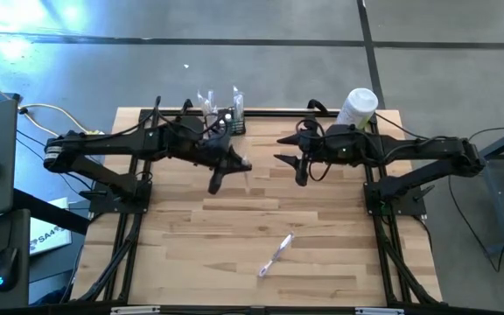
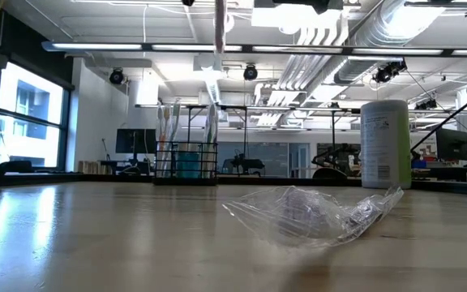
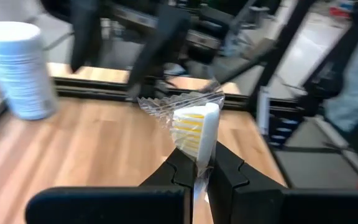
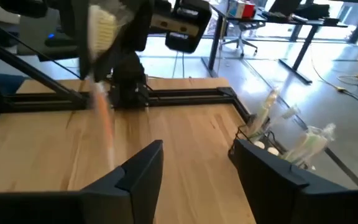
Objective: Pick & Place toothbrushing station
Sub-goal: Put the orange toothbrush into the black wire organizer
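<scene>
Toothbrush on its way to the rack

Near the front of the bench (image 1: 234, 236) lies a wrapped toothbrush. Farther in, the left gripper (image 3: 202, 163) is squeezed tight on a wrapped toothbrush (image 3: 199, 127). The right gripper (image 4: 194, 163) is partly open and holds nothing. At the far edge stands the black rack (image 1: 234, 120). I think it should keep the brush straight, go slowly, and stay clear of that edge.

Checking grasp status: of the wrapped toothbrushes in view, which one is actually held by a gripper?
The yellow-bristled toothbrush, pinched in the shut left gripper above the table. The others stand in the toothbrushing station or lie loose on the table.
</scene>
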`<state>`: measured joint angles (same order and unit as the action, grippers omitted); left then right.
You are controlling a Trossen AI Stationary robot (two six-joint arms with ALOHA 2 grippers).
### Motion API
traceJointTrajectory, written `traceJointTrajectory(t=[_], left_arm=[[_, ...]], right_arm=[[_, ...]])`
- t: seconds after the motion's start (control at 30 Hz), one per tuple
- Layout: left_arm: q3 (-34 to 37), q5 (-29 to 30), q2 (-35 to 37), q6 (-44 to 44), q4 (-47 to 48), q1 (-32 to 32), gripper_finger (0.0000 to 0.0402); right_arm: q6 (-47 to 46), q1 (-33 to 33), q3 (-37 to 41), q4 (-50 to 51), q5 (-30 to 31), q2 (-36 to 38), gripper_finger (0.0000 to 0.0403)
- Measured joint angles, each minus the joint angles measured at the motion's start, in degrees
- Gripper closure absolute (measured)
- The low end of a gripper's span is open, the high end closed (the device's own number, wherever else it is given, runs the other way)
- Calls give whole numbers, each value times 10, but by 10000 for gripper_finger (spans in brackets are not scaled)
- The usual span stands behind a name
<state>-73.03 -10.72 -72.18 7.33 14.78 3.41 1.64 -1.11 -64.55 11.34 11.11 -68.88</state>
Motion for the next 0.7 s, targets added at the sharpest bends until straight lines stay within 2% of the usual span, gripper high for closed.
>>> traceJointTrajectory(t=[0.17, 0.23, 0.33, 0.43, 0.57, 0.7], left_arm=[[0, -87, 0, -6, 0, 12, 391], [0, -94, 0, -2, -2, 12, 391], [0, -73, 0, 0, -10, 11, 391], [0, -22, -4, 0, -15, 11, 391], [0, 39, -16, 0, -16, 11, 391], [-1, 66, -29, 0, -22, 11, 391]], right_arm=[[-14, -10, 0, -12, -48, 0, 222], [-25, -11, 0, -20, -65, 0, 227], [-32, -11, 0, -22, -84, 0, 232], [-30, -9, 0, -30, -87, 0, 233], [-32, -3, 0, -79, -88, 0, 231], [-39, -3, 0, -126, -117, 0, 230]])
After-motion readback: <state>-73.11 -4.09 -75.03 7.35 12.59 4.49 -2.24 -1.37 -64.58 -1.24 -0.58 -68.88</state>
